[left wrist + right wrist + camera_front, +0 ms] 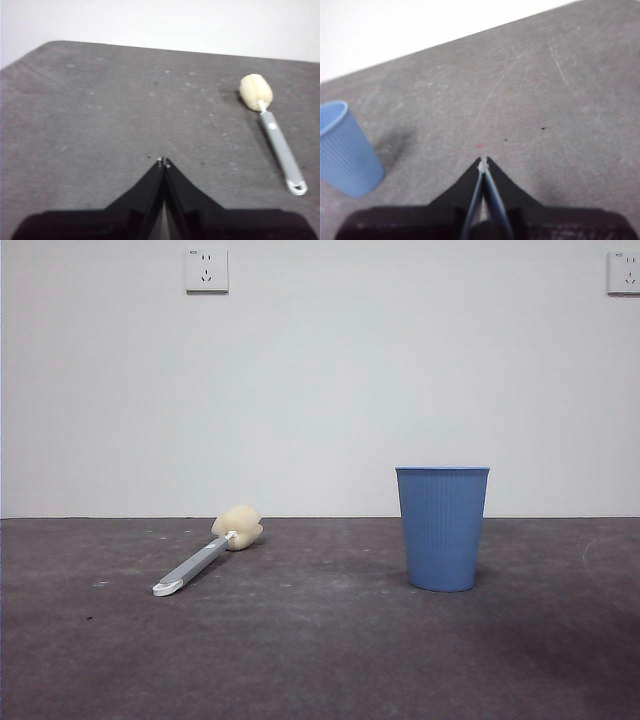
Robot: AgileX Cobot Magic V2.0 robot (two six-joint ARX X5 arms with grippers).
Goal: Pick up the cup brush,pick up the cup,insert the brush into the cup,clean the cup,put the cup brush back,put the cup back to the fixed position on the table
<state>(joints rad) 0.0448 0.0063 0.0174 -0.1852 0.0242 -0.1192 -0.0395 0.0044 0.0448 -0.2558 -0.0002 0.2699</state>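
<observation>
Currently, neither arm has begun work, so the step in hand is judged to be the first one: picking up the cup brush [205, 560]. It lies flat on the counter [320, 660], with the sponge head [238, 527] towards the far wall and the white tip [167, 588] of the handle towards the camera in the front view.

The left gripper [163, 161] hangs above bare counter with its fingers [150, 187] pressed together, holding nothing. In the left wrist view the brush [274, 137] lies well off to one side of the fingertips, with the sponge head farther out ahead of them than the white tip. This gripper is the natural choice for the brush.

The right gripper [483, 161] also hangs over bare counter with its fingers [501, 187] together and empty. The cup [342, 150] stands upright, well off to the side of these fingers, and well apart from the brush.

Procedure for the grasp:
- Spread the left fingers before descending.
- Bring them over the middle of the grey-blue handle, not the sponge, which would likely compress and give a loose hold.
- Turn the wrist so the fingers close across the narrow width of the handle.
- Descend until the fingertips nearly touch the counter, because the handle is flat and low.

The main risk is likely that the fingers push the handle sideways instead of closing on it.
</observation>
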